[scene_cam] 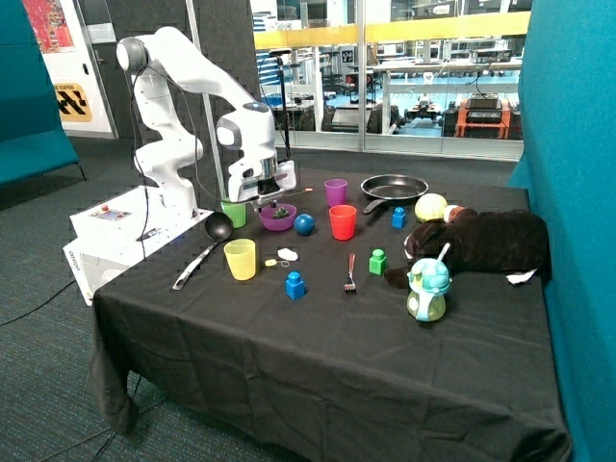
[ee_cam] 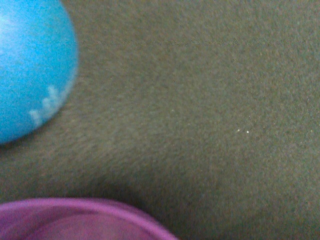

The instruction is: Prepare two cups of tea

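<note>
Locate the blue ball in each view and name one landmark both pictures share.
Outside view: the blue ball sits on the black tablecloth, between the purple bowl and the red cup.
Wrist view: the blue ball fills one corner, cut off by the frame edges, with dark cloth beside it.
Shared landmark: the purple bowl, whose rim shows along the wrist picture's edge; the gripper hangs over it.

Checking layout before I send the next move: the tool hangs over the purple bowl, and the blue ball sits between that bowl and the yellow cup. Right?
One thing is off. In the outside view the tool does hang over the purple bowl, but the blue ball sits between that bowl and the red cup, not the yellow cup, which stands nearer the table's front edge.
</note>
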`<move>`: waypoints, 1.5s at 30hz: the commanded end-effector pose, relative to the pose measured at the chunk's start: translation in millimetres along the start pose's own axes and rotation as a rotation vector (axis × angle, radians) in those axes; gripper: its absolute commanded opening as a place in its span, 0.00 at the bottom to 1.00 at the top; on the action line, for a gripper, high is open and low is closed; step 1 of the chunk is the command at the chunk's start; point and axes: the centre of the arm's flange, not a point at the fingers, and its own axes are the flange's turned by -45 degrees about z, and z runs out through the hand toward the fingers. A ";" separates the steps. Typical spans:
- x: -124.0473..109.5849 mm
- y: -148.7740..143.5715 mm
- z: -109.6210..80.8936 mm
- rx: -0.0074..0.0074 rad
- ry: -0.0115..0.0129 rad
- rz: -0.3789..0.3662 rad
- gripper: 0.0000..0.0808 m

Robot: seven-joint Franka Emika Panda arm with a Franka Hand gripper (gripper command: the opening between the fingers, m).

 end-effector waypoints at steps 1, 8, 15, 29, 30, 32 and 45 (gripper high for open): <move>1.0 7.6 23.4 -0.0019 0.0001 0.020 0.68; 11.6 7.2 24.8 -0.0019 0.0001 0.019 0.70; 23.2 16.8 31.3 -0.0019 0.0001 0.029 0.67; 56.2 33.8 45.5 -0.0019 0.0001 0.040 0.66; 58.5 33.4 47.5 -0.0019 0.0001 0.038 0.66; 63.6 31.5 51.9 -0.0019 0.0001 0.033 0.65; 89.0 17.6 62.4 -0.0019 0.0001 0.003 0.64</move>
